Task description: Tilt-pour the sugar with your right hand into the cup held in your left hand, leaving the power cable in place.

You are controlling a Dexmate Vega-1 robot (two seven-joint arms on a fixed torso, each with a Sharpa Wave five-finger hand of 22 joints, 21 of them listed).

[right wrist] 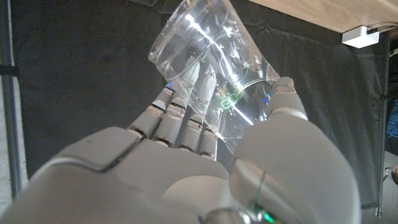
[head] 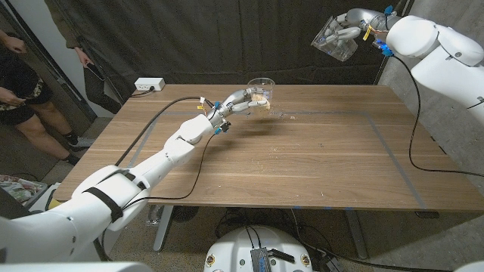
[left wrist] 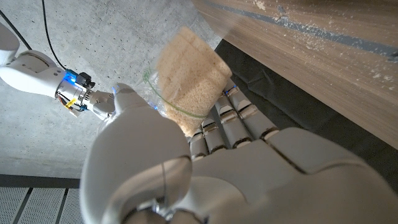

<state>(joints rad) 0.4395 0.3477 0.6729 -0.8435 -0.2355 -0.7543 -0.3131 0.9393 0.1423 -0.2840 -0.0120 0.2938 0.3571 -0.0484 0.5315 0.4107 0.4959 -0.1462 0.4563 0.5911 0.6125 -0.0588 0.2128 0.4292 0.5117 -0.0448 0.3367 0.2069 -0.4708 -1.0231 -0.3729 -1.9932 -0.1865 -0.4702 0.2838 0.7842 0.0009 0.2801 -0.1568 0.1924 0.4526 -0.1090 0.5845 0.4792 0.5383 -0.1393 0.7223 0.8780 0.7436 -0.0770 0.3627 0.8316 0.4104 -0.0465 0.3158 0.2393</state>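
Left hand [head: 240,101] grasping clear plastic cup [head: 261,91] part-filled with sugar [left wrist: 189,87] just above wooden table [head: 302,159] far edge, right hand [head: 344,32] raised high, well apart, gripping tilted clear pouring cup [head: 335,39], black power cable [head: 147,132] across table's left, white power strip [head: 148,85] at corner

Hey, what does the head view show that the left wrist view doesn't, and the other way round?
Head view alone: the whole wooden table, the power cable running to a white power strip, a person at the edge, and the right robot hand gripping a tilted, seemingly empty clear cup high above the table. Left wrist view alone: close up, the sugar filling the held cup. Both: the left robot hand holding the sugar cup.
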